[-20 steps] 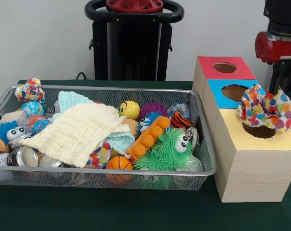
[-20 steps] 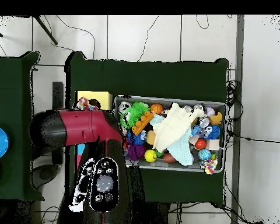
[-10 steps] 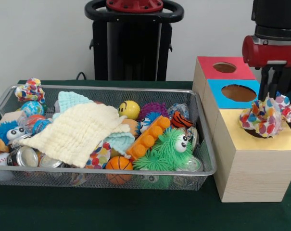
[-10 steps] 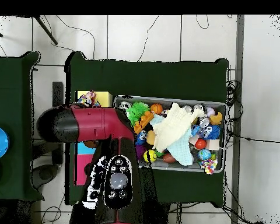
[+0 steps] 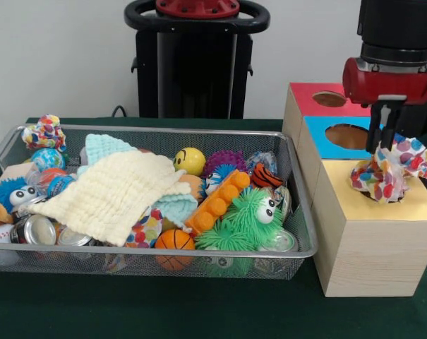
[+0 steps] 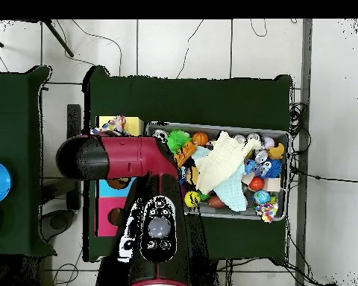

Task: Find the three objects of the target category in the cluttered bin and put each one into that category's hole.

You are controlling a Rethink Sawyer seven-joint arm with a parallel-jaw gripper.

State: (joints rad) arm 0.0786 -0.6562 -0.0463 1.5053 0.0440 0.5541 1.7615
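Observation:
My gripper (image 5: 384, 150) hangs over the yellow-topped wooden box (image 5: 372, 240) and is shut on a spotted cloth (image 5: 391, 171). The cloth bunches at the fingertips right over the box's hole and hides nearly all of it. In the overhead view the cloth (image 6: 113, 126) shows at the arm's far edge on the yellow top. A second spotted cloth (image 5: 44, 132) lies in the far left corner of the wire-mesh bin (image 5: 164, 252); it also shows in the overhead view (image 6: 268, 213). A third spotted piece (image 5: 147, 229) peeks out under the pale-yellow waffle cloth (image 5: 111, 192).
The blue-topped box (image 5: 325, 145) and the red-topped box (image 5: 305, 99) stand behind the yellow one, tight against the bin's right end. The bin holds a mint-green cloth (image 5: 104, 146), balls, cans, an orange brick (image 5: 217, 201) and a green fuzzy toy (image 5: 245, 222).
The arm has shifted left in the front view, over the boxes. The spotted cloth, spread over the visible hole a second ago, is now bunched tighter and covers the hole.

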